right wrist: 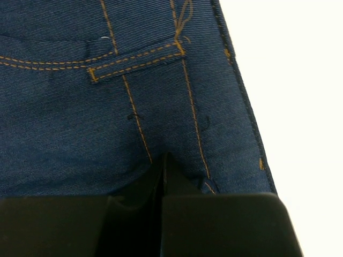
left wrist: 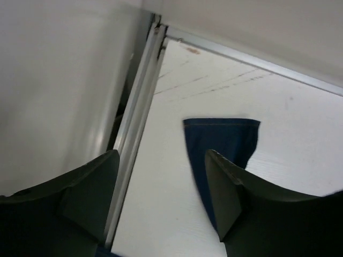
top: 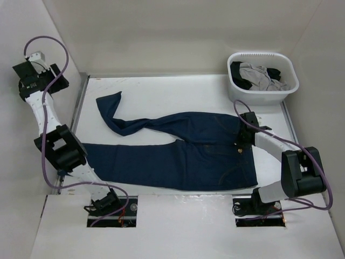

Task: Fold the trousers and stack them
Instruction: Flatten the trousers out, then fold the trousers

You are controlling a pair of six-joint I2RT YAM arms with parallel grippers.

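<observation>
The trousers (top: pixel 183 156) lie spread on the white table (top: pixel 161 89), waist to the right, one leg kinked toward the far left. The right gripper (right wrist: pixel 165 160) is pinched closed on the denim at the waist. The left gripper (left wrist: pixel 161 155) hangs spread apart, holding nothing, beside the side rail (left wrist: pixel 136 123). A white basket (top: pixel 262 56) holding a grey garment (top: pixel 259 75) and a black garment (top: pixel 275 72) sits in the far right corner.

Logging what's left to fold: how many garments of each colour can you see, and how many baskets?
White basket: 1
Navy jeans, spread on the table: 1
Grey garment, in the basket: 1
Black garment, in the basket: 1 at least; it shows in two patches beside the grey
Total: 4
</observation>
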